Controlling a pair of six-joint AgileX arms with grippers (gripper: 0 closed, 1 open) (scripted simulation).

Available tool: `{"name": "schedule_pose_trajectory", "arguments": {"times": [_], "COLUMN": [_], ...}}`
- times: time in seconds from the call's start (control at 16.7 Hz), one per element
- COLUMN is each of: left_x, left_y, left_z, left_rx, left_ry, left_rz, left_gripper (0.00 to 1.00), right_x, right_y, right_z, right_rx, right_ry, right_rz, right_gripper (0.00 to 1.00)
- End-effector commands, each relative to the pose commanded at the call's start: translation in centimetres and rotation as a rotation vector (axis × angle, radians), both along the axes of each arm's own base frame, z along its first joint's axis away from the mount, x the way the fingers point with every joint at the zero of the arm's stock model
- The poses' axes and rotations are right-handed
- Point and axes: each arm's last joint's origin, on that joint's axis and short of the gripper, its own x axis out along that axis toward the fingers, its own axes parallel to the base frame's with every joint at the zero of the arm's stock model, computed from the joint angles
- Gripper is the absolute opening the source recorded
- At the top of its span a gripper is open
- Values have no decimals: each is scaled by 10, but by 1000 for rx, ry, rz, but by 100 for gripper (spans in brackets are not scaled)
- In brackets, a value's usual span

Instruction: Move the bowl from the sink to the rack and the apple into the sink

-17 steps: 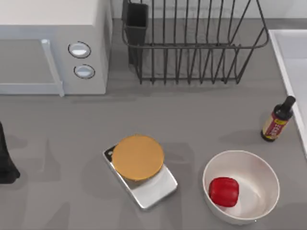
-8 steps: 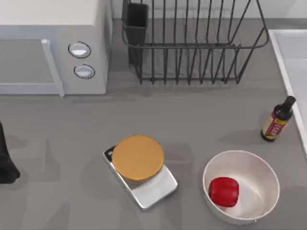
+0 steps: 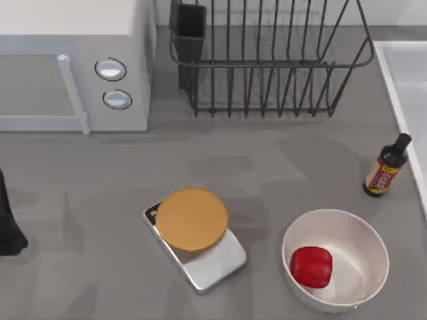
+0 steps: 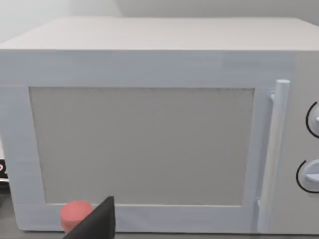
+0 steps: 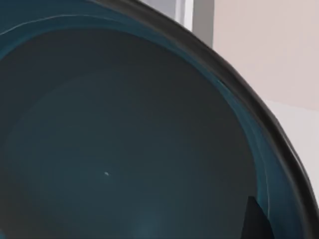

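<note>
Neither half of the task looks finished yet. In the top view the rack stands along the upper middle of the frame with nothing between its bars, and only a strip of the sink rim shows at the upper right edge. The apple sits inside the white bowl at the lower right, well apart from the sink, so its move has not begun. The right wrist view looks from very close into the teal hollow of the bowl, with its dark rim curving across the upper right of that frame and pale surface beyond it; I judge the right arm is working at the bowl, but whether its jaws are wide, narrow or clamped on the rim I cannot tell. The left arm sits parked at the lower left edge of the top view, facing the microwave; its jaws I cannot tell either. A bottle and a kitchen scale stand untouched
</note>
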Motion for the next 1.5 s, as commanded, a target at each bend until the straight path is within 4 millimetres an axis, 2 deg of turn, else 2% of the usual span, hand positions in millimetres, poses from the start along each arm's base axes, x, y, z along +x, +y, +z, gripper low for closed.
{"name": "schedule_pose_trajectory", "arguments": {"times": [0.18, 0.3, 0.54, 0.72, 0.9, 1.26, 1.38, 1.5], "left_x": [0, 0, 0, 0, 0, 0, 0, 0], "left_y": [0, 0, 0, 0, 0, 0, 0, 0], "left_z": [0, 0, 0, 0, 0, 0, 0, 0], "left_rx": [0, 0, 0, 0, 0, 0, 0, 0], "left_ry": [0, 0, 0, 0, 0, 0, 0, 0], "left_rz": [0, 0, 0, 0, 0, 0, 0, 0], "left_gripper": [100, 100, 100, 100, 100, 100, 100, 100], "right_x": [25, 28, 5, -23, -42, -43, -31, -13], "right_y": [81, 138, 240, 291, 315, 316, 321, 328], "right_z": [13, 22, 41, 50, 55, 55, 38, 10], "right_rx": [-21, 24, 216, 377, 473, 483, 467, 454], "right_ry": [-277, -464, -773, -914, -975, -978, -958, -941], "right_rz": [68, 108, 162, 178, 181, 183, 186, 189], "right_gripper": [0, 0, 0, 0, 0, 0, 0, 0]}}
